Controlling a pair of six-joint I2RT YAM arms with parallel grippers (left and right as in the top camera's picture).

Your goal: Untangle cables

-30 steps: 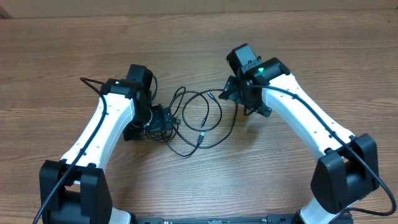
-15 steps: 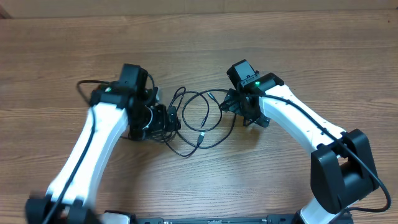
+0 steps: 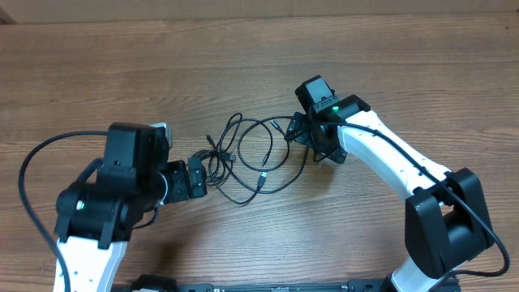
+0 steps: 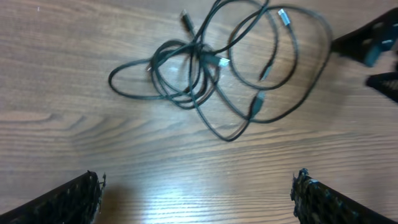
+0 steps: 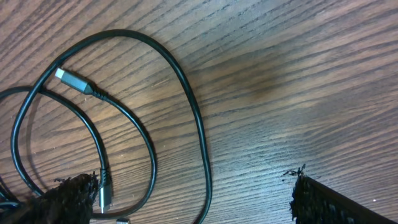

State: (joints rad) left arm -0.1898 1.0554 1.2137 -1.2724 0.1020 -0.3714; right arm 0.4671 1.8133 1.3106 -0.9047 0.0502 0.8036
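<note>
The cables (image 3: 261, 177) are thin black cords lying in overlapping loops at the middle of the table, knotted together at their left side (image 4: 193, 59). Small plugs (image 5: 68, 78) show at the loose ends. My left gripper (image 3: 201, 180) is open just left of the tangle; in its wrist view (image 4: 196, 199) only bare wood lies between the fingers (image 4: 62, 202). My right gripper (image 3: 298, 134) is open at the right edge of the loops. In the right wrist view (image 5: 186, 199) one strand (image 5: 198, 124) runs between the wide-apart fingers (image 5: 323, 202), held by neither.
The wooden table (image 3: 389, 57) stretches on all sides of the cords. The left arm's own thicker black cable (image 3: 32, 162) arcs out at the left. The right gripper's dark fingers (image 4: 373, 46) show at the top right of the left wrist view.
My left arm has pulled back to the left and toward the table's front, off the knot, with nothing in its jaws. The right gripper shifted slightly left, then held still.
</note>
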